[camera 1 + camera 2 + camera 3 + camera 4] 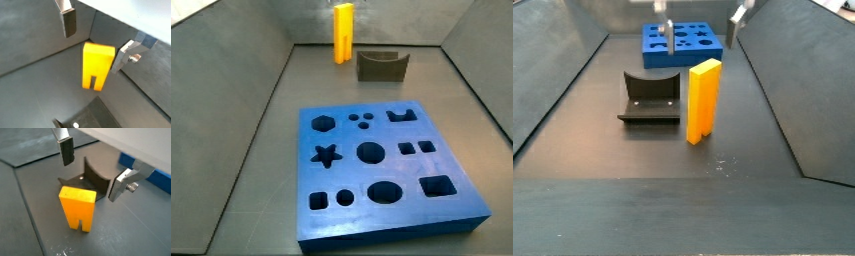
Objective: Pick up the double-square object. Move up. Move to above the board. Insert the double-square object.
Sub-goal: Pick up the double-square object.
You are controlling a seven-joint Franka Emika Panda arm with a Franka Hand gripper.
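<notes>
The double-square object (704, 100) is a tall yellow-orange piece standing upright on the dark floor, its slot at the bottom end (96, 66) (77, 208) (342, 35). My gripper (702, 25) hangs open just above its top, apart from it. In both wrist views the fingers (69, 22) (67, 152) stand wide on either side, with nothing between them and the gripper (97, 40) (93, 169) not touching the piece. The blue board (352, 135) (651, 47) lies flat further along the floor, showing its shaped cut-outs.
The fixture (651, 95) (381, 65) (83, 180) (90, 117), a dark bracket on a base plate, stands right beside the yellow piece. Grey sloping walls (560, 70) close in the floor on both sides.
</notes>
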